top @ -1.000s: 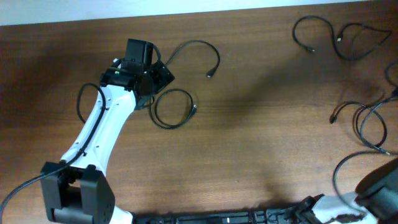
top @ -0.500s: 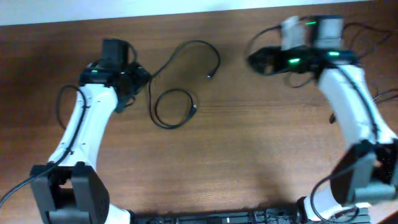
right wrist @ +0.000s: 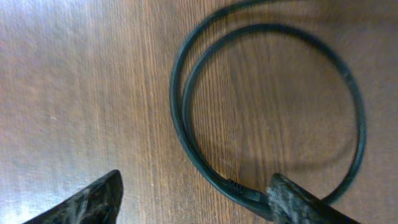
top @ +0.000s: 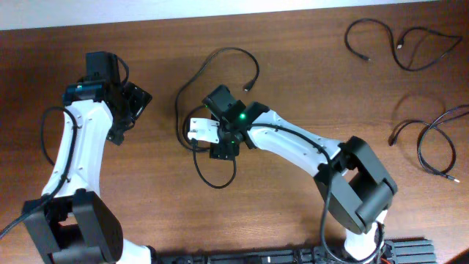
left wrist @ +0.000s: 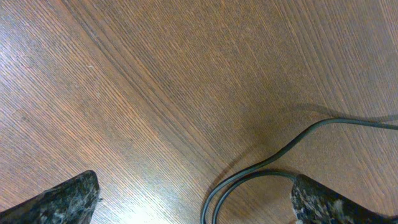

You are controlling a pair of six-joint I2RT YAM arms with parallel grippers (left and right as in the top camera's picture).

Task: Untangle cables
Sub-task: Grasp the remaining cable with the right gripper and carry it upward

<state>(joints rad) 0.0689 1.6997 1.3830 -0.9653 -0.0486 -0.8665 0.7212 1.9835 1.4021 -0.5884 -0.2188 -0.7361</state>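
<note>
One thin black cable [top: 227, 50] lies at the table's middle, running from a plug at the top down into a coil. My right gripper [top: 209, 139] hovers over that coil, open. In the right wrist view the coil [right wrist: 180, 93] curves between the fingers [right wrist: 196, 199], and its plug end lies against the right finger. My left gripper [top: 130, 114] is open at the left, apart from the cable. In the left wrist view a doubled bend of cable [left wrist: 249, 179] lies on the wood just ahead of the open fingers [left wrist: 193, 202]. More black cable [top: 374, 20] lies at the far right corner, and another [top: 420, 147] at the right edge.
The wooden table [top: 293, 213] ends at a pale wall along the top. The right arm stretches from the bottom right across the table's middle. The left arm's own thicker black wire [top: 44, 128] loops beside its white link.
The right arm has swung from the top right to over the middle coil. The left gripper has moved left, away from the cable. The coil has stayed where it was.
</note>
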